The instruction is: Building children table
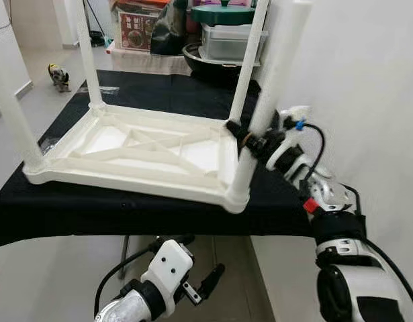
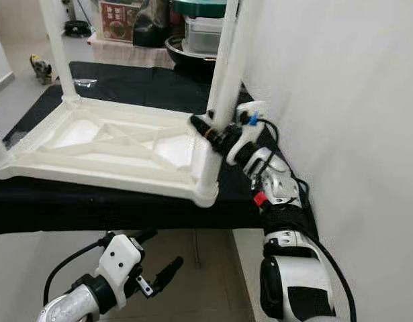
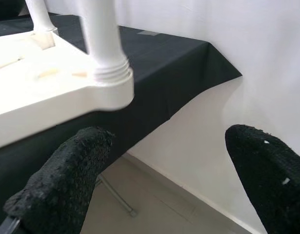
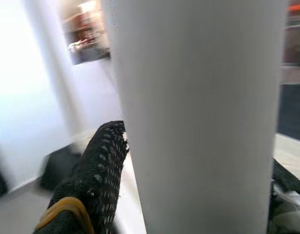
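Only one item carries print: a red and dark printed box standing at the top of the frame, left of centre, behind the black-covered table. Its face shows pale characters and a picture panel, but the lettering is too small and soft to read. No brand, number or sign is legible on the white plastic table, on the lidded storage containers at the top centre, or on either arm.
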